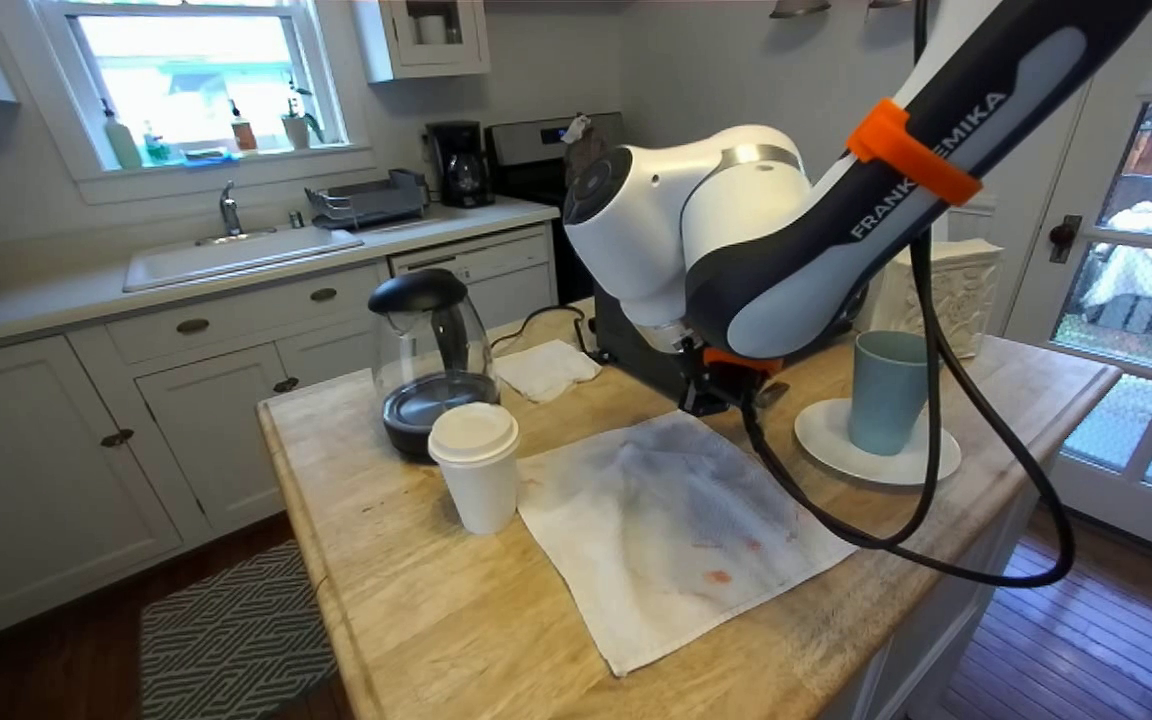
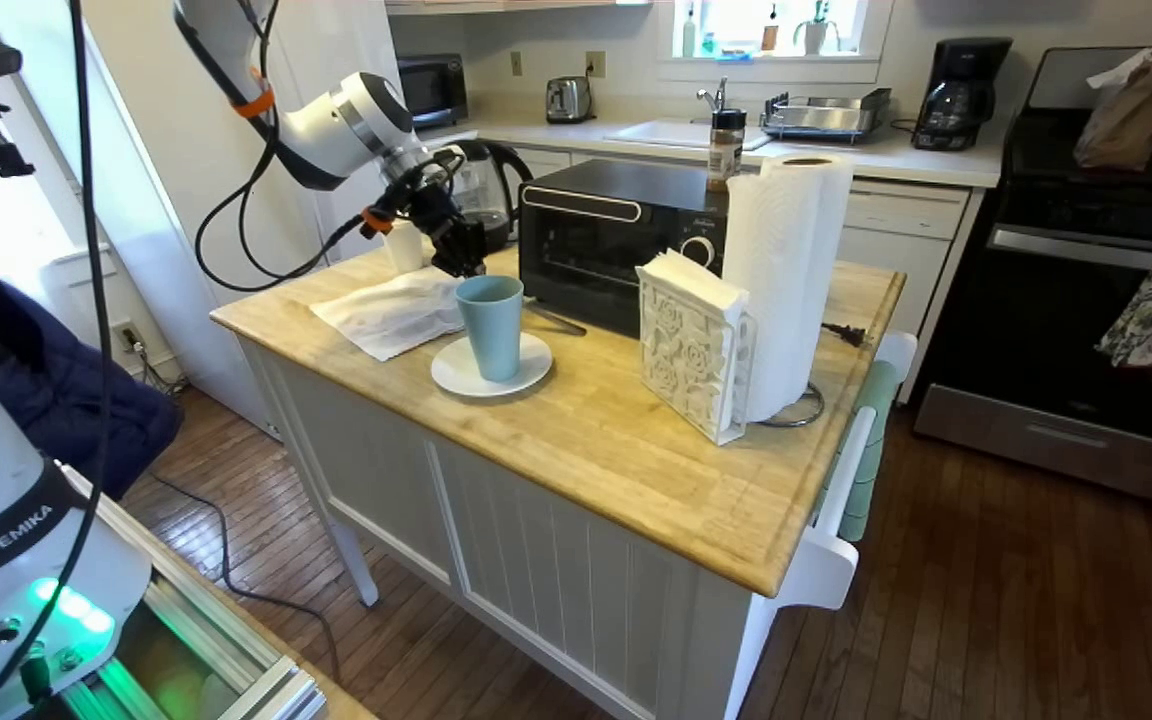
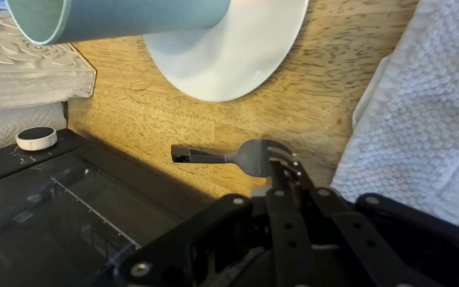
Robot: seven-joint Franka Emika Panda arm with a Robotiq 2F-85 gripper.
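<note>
My gripper (image 3: 288,169) has its fingers close together, with nothing held between them. The gripper (image 1: 704,402) is low over the table, beside the toaster oven and the far edge of the white cloth (image 1: 636,600). It also shows in an exterior view (image 2: 474,264). Just beyond the fingertips, a utensil with a dark handle and flat round grey head (image 3: 249,157) lies on the wood; the fingertips overlap it in the wrist view. A teal cup (image 2: 492,330) stands on a white plate (image 2: 451,372) nearby.
A black toaster oven (image 2: 586,230) stands close beside the gripper. A glass kettle (image 1: 436,370) and a lidded white cup (image 1: 476,480) stand beyond the cloth. A napkin holder (image 2: 691,345) and paper towel roll (image 2: 786,290) stand at the oven's other end. Cables hang from the arm.
</note>
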